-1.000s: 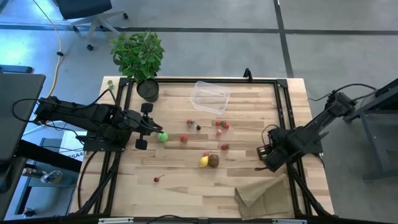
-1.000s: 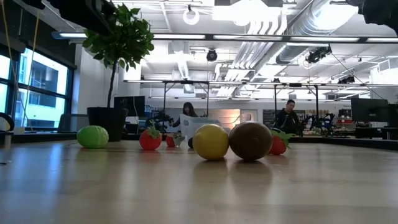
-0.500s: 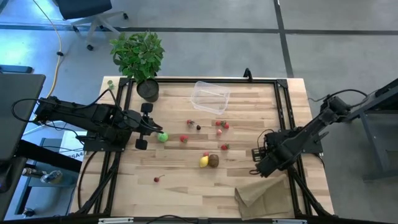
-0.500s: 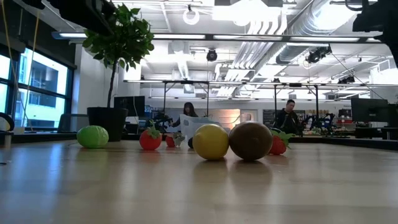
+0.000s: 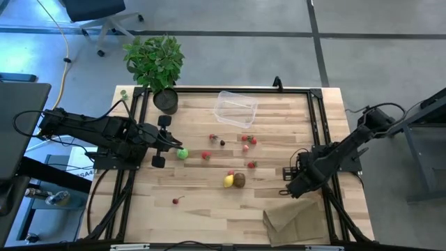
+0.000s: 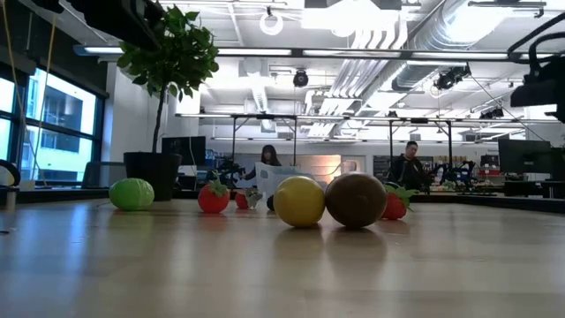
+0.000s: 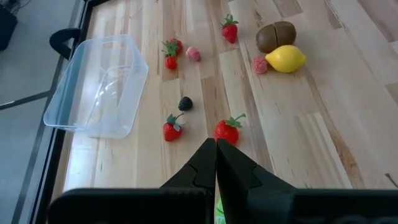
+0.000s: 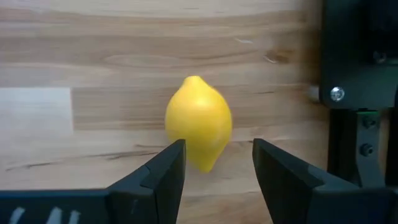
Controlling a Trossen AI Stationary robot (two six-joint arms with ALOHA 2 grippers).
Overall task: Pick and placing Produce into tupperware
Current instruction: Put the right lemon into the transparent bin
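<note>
Wooden boards make the counter [image 5: 209,209], and all the produce lies loose on it. Going from left to right: the left tool [image 7: 216,149] waits at the left edge with its fingers pressed together, holding nothing. A green lime [image 5: 182,153] sits well below its tip. Just ahead of this tool lie 2 strawberries [image 7: 227,130], and further ahead a small dark berry [image 7: 185,103]. The clear tupperware [image 5: 235,109] stands far ahead of it, empty. Near the middle of the counter, 1 yellow lemon [image 5: 228,180] touches the brown kiwi [image 5: 240,180].

The right tool [image 8: 216,163] hovers low at the right side, beside the frame rail [image 5: 316,132]. Its fingers are parted to a medium width, and a second lemon [image 8: 198,122] lies just in front of them, not yet between them and not held.

I think the risk is in the approach. The lemon is round and smooth, so if 1 finger touches it first, it may roll away toward the rail. Also the opening looks only a little wider than the fruit, so a small error sideways may push it instead of catching it.
</note>
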